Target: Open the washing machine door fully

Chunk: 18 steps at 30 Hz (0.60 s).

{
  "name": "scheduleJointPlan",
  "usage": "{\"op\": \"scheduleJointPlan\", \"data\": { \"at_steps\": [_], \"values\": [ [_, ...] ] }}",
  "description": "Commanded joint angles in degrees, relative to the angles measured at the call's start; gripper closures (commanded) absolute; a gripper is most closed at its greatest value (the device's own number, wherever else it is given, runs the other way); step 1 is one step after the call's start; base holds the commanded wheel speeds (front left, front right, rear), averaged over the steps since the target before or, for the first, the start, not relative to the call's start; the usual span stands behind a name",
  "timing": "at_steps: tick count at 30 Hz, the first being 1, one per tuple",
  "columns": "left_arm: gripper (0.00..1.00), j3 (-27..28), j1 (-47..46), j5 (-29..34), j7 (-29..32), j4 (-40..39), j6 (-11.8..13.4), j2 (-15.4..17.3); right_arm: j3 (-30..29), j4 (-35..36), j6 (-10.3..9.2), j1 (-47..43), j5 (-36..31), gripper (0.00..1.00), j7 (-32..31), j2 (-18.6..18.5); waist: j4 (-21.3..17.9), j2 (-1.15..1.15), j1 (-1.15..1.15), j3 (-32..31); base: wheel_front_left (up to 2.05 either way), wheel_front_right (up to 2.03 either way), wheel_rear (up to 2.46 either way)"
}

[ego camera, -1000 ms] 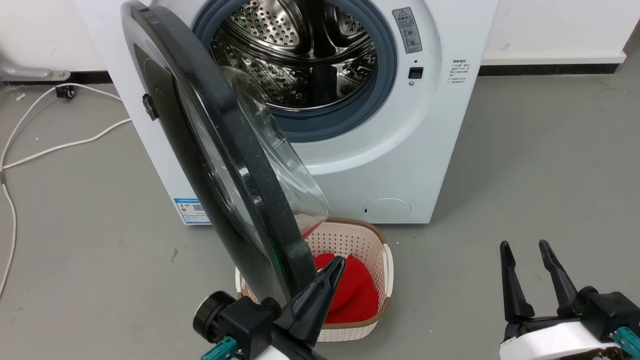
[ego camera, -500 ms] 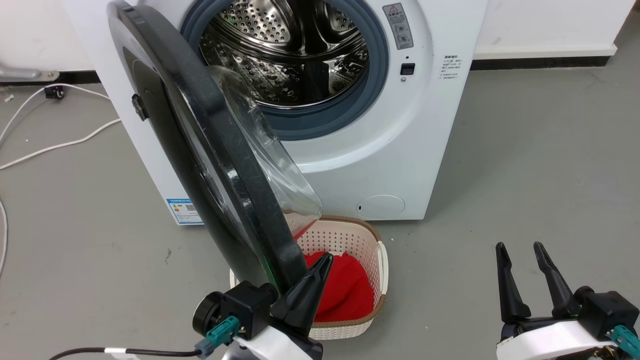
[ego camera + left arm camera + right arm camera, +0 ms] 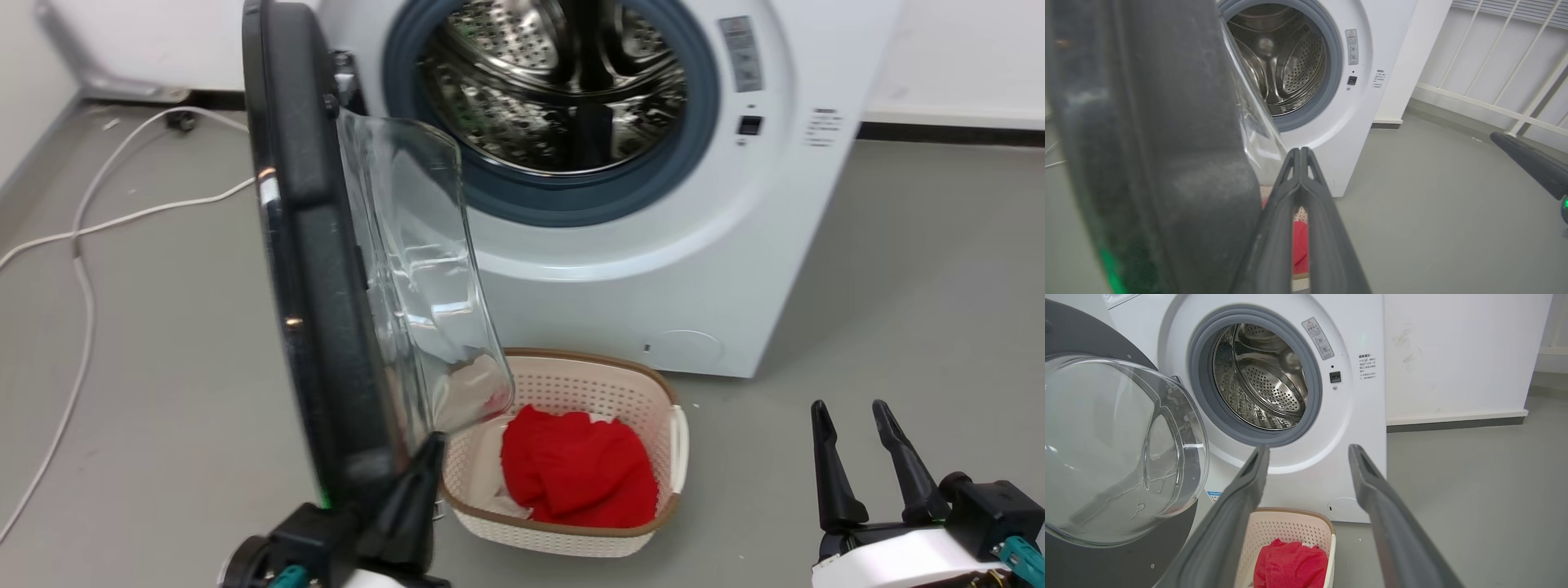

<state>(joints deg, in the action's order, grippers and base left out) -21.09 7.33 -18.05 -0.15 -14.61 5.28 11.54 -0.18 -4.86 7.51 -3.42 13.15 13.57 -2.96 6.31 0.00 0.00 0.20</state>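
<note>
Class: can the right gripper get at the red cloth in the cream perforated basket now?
Probably yes: right gripper is open, red cloth lies uncovered in the cream perforated basket, nothing between them.

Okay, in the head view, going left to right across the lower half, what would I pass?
white cable → washing machine door → basket → right gripper

The washing machine door [image 3: 314,286], a glossy black disc with a bulging clear glass bowl, stands open and edge-on at the near left. It is hinged to the white washing machine [image 3: 637,269], whose steel drum [image 3: 555,73] is exposed inside a grey gasket [image 3: 571,200].
</note>
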Motion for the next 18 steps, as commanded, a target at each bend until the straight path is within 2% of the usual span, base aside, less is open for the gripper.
{"op": "scheduleJointPlan", "data": {
  "at_steps": [1, 9, 14, 18],
  "values": [
    [1.0, 1.3, 0.8, 0.4, -0.2, -0.7, 1.1, 0.5, -0.1, 0.1, -0.04, -0.2, 0.2, 0.0, 0.2, 0.2, 2.2, 0.0, 0.0, 0.1, 0.0, 0.0, 0.0],
    [1.0, 6.8, 4.3, 0.4, -1.0, -3.2, 5.4, 2.5, 0.0, -0.2, -0.04, 0.0, 0.9, 0.0, 0.5, 0.2, 7.9, 0.0, 0.0, 0.1, 0.0, 0.0, 0.0],
    [1.0, 11.7, 2.7, -1.0, -2.4, -0.7, 5.8, 4.9, 0.4, -0.6, -0.04, 0.8, 1.1, 0.0, 0.6, 0.2, 9.3, 0.0, 0.0, 0.3, 0.0, 0.0, 0.0],
    [1.0, 15.7, 0.3, -2.0, -4.3, 3.2, 5.3, 7.2, 0.7, -0.9, -0.04, 1.0, 1.1, 0.0, 0.7, 0.1, 9.4, 0.0, 0.0, 0.5, 0.0, 0.0, 0.0]
  ]
}}
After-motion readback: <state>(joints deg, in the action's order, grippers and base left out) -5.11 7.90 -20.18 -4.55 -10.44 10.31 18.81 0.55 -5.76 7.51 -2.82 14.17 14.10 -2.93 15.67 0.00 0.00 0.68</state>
